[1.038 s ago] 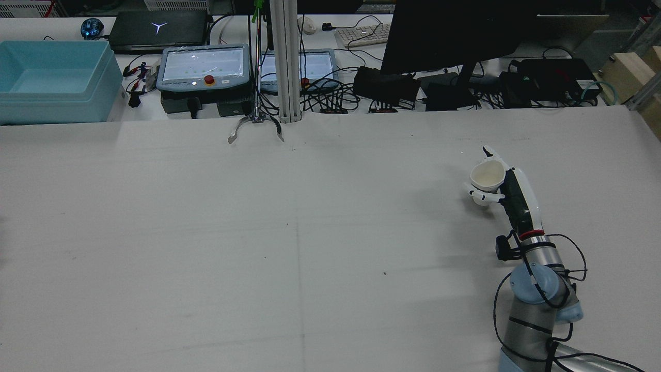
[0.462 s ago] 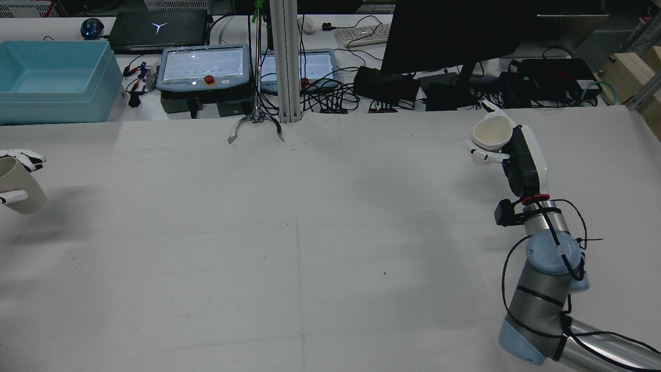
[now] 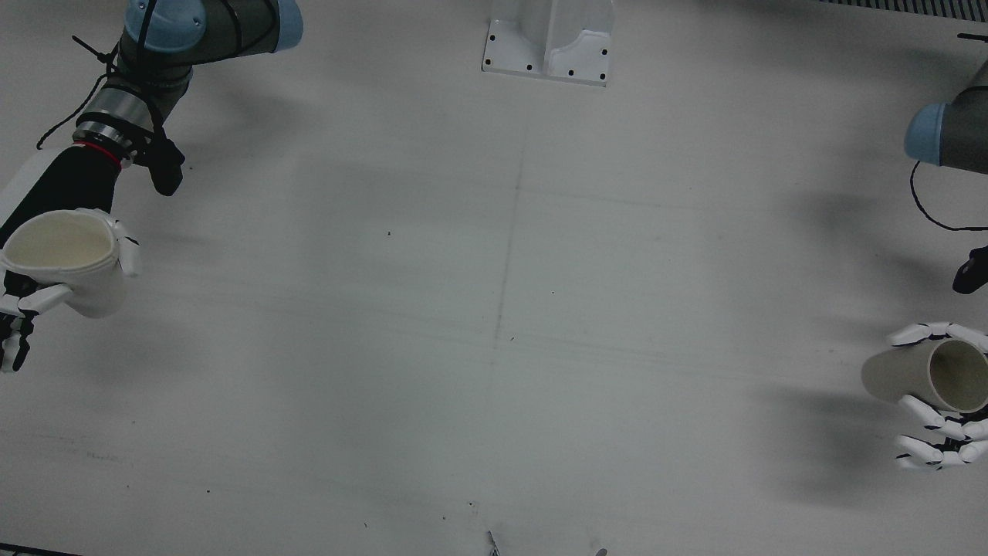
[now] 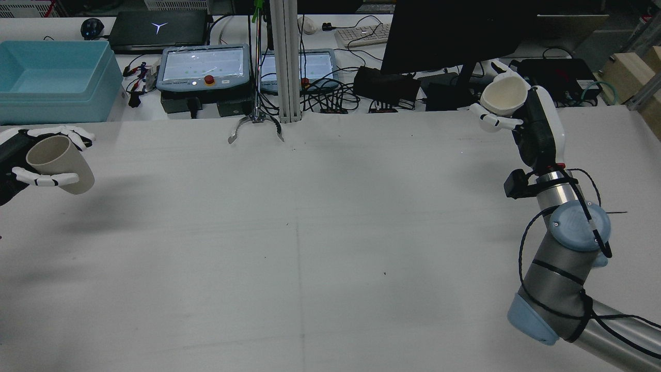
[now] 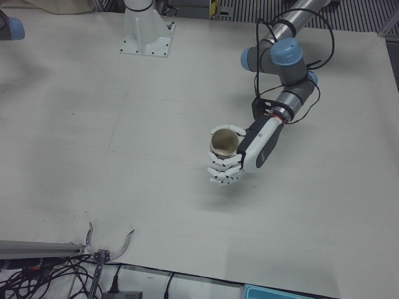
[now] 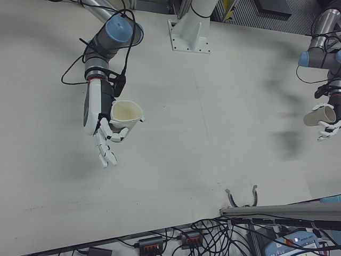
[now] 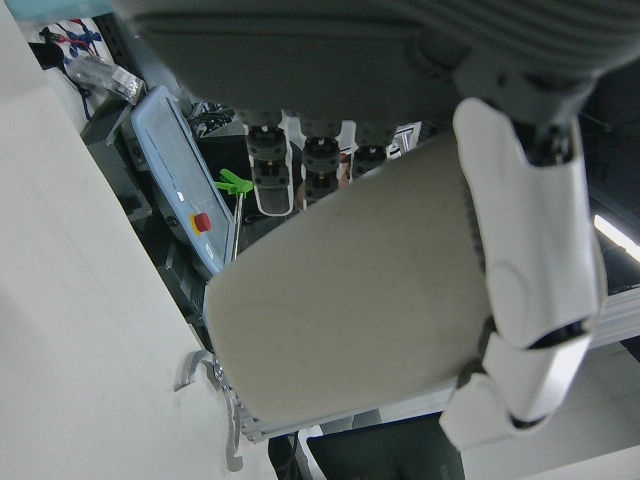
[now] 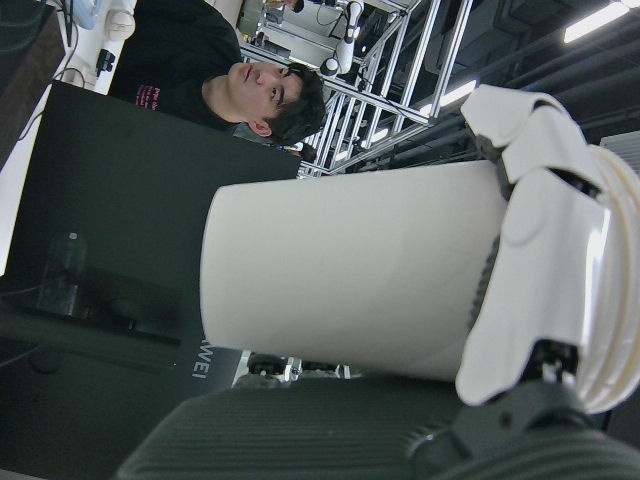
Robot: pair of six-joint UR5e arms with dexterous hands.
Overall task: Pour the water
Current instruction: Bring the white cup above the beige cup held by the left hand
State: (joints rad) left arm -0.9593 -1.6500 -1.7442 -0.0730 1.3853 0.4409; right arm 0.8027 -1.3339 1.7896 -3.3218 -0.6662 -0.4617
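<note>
Front view: at 9 o'clock, right hand (image 3: 31,301) wrapped around white cup (image 3: 65,259), mouth upward; at 3 o'clock, left hand (image 3: 938,398) clasping beige cup (image 3: 918,374), held upright. Both above white table (image 3: 494,309), well apart.

Rear view: beige cup (image 4: 59,163) at 9 o'clock, white cup (image 4: 503,98) at 2 o'clock, each raised clear of the surface.

Left-front view: left hand (image 5: 234,165) closed on cup, mouth visible.

Right-front view: right hand (image 6: 106,133) gripping cup, some fingers (image 6: 105,152) extended free below.

Hand views: only cup walls shown; no water discernible.

Risk, as judged: spill onto table through early tilting before the rims meet; slip likely from partial finger contact.
</note>
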